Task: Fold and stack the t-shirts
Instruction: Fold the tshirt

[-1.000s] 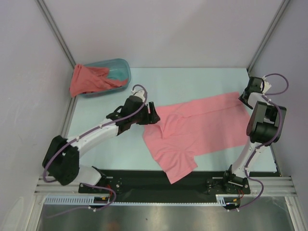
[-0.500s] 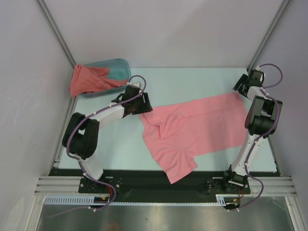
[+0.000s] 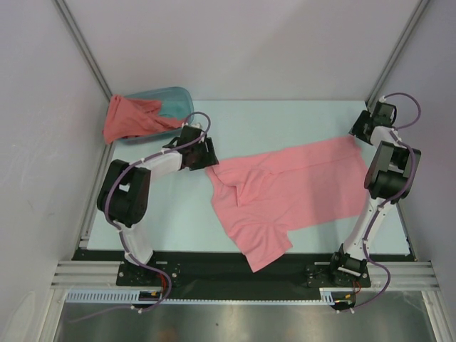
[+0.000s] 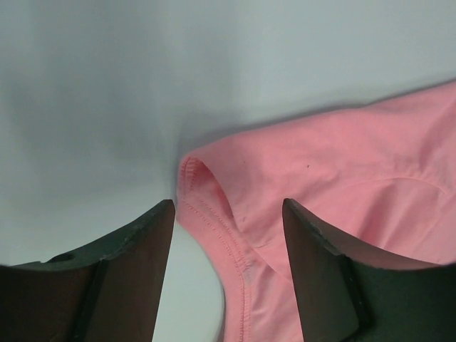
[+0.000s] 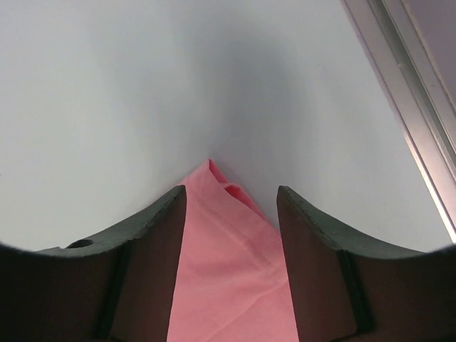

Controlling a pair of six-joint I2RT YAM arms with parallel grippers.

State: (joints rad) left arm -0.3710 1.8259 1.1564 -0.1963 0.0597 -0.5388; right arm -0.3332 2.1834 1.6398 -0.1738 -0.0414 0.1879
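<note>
Looking down from above: two t-shirts, one tub | salmon-pink t-shirt point(image 3: 285, 192) lies spread across the table point(image 3: 285, 117) | coral-red t-shirt point(image 3: 128, 120) hangs over the edge of the teal tub point(image 3: 178, 100), far left | left wrist: left gripper point(image 4: 228, 206) spread, pink hem between its fingers, unpinched | right wrist: right gripper point(image 5: 231, 192) spread around the pink corner.

Plain light salmon-pink fabric t-shirt point(image 3: 285, 189) with matching stitched hems. Darker coral-red fabric t-shirt point(image 3: 127, 117), unpatterned, draped over the translucent teal plastic tub point(image 3: 174, 103). Pale mint-green surface point(image 3: 285, 121) beside the tub. White-and-black, purple-cabled robot arms point(image 3: 160, 164).
</note>
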